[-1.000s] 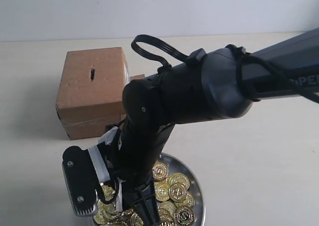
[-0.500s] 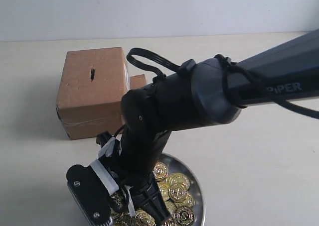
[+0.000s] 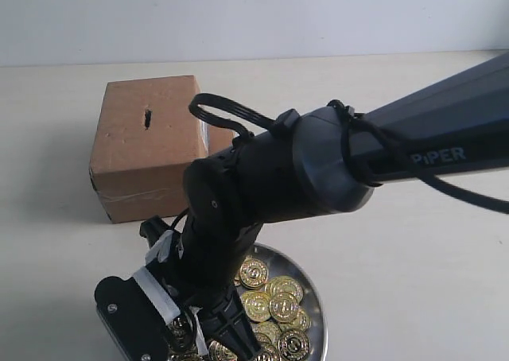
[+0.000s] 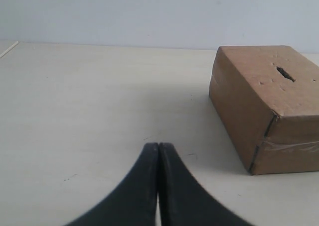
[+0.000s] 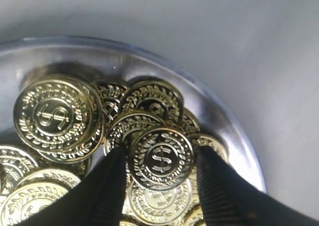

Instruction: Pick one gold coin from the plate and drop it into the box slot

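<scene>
The silver plate (image 3: 316,309) with several gold coins (image 3: 274,304) lies at the near edge of the exterior view. My right arm (image 3: 262,178) reaches down into it. In the right wrist view my right gripper (image 5: 160,159) is open, low over the plate (image 5: 224,131); its fingers (image 5: 107,186) straddle one gold coin (image 5: 161,158), one touching its edge, the other a hair off. The brown cardboard box (image 3: 147,146) stands behind the plate, its dark slot (image 3: 148,119) on top. My left gripper (image 4: 158,146) is shut and empty, away from the box (image 4: 249,106) and its slot (image 4: 285,73).
A pale tabletop (image 3: 413,234) runs to a white wall (image 3: 254,11) at the back. A loose cardboard flap (image 3: 219,132) sticks out at the box's right side. My right arm hides much of the plate in the exterior view.
My right arm has sunk lower toward the plate, its wrist sliding down and left. The box and plate have not moved.
</scene>
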Available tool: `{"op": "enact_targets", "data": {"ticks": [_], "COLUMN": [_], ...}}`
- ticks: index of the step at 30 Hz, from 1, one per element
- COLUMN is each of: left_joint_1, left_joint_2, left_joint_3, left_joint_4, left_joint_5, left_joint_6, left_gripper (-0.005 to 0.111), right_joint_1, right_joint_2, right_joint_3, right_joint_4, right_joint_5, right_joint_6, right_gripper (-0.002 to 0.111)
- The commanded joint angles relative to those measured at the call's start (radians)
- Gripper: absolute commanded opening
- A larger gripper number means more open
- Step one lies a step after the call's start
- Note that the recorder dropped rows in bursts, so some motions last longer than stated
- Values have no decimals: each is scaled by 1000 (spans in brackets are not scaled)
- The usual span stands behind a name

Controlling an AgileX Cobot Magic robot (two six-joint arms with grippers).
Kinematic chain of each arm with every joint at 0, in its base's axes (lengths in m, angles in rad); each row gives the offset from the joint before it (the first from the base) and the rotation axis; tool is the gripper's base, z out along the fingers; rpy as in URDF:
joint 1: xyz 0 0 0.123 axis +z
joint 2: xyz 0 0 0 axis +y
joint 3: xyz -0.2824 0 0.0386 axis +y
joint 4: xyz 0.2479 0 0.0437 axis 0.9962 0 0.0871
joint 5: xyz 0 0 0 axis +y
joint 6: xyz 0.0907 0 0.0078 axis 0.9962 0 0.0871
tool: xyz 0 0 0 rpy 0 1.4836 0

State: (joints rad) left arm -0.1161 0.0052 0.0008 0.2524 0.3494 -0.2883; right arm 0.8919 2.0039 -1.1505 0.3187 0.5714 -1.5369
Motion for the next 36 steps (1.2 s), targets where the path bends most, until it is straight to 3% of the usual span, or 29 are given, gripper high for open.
{"op": "enact_targets", "data": {"ticks": [1,13,26,36], "left_joint_1": [3,3,3,3], "left_joint_2": [-5,-5,-5,-5], "left_joint_3": [-1,-1,-1,-1], "left_joint_4": [-3,-3,-3,-3], "left_joint_5": [0,0,0,0], "left_joint_6": [-3,-3,-3,-3], "left_gripper": [1,1,1,1], "right_joint_1": [4,4,4,4], "right_joint_2": [-1,5,15,15], "right_joint_3": [-6,-6,-6,-6], "right_joint_4": [5,3,3,5], "right_joint_5": [-13,-21,-58,-58], "right_joint_6": [-4,3,289,313], "right_gripper": [42,42,47,40]}}
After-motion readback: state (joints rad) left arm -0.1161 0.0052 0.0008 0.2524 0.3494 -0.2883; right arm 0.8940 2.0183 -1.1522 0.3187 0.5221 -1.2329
